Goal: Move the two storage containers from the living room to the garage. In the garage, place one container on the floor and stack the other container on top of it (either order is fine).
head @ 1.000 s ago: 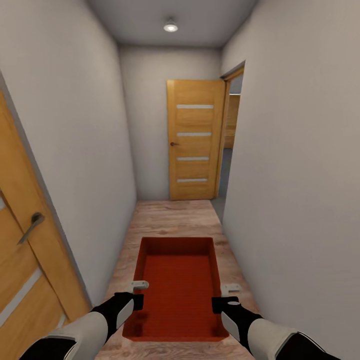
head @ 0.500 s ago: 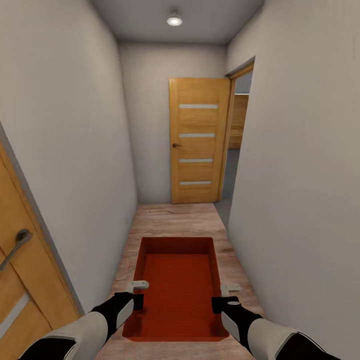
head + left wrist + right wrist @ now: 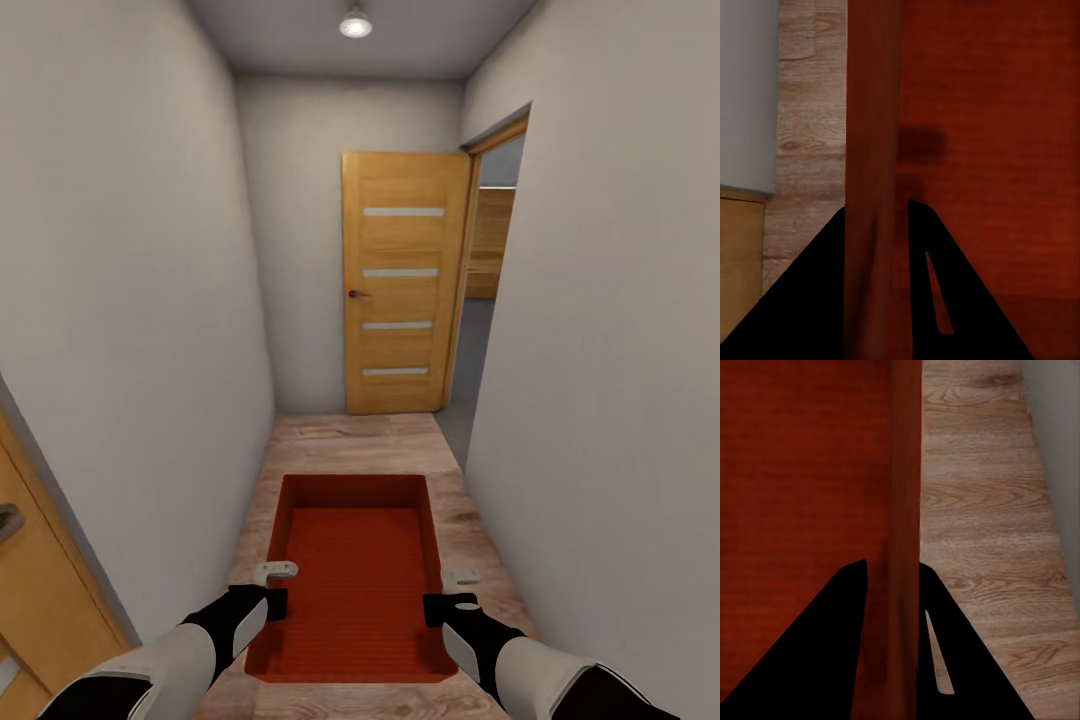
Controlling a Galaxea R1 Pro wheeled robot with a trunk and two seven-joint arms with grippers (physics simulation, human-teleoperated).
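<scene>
Left end effector (image 3: pixel 272 590) clamped on left wall, right end effector (image 3: pixel 452 594) clamped on right wall of orange-red storage container (image 3: pixel 355 570), held level above wood plank floor (image 3: pixel 350 435) in narrow corridor. Mid-carry toward garage, apparently; next, steering for open doorway (image 3: pixel 492 270) with wooden door (image 3: pixel 404 282) swung open. No readable writing.

- No text, label, brand, number or sign can be read anywhere in these pictures.
- The orange-red bin (image 3: pixel 355 575) has plain walls and a ribbed base, with no lettering on them.
- The wooden door (image 3: pixel 405 282) at the far end of the hallway carries four pale strips and a handle, without any writing.
- The walls and the plank floor (image 3: pixel 350 440) are unmarked.
</scene>
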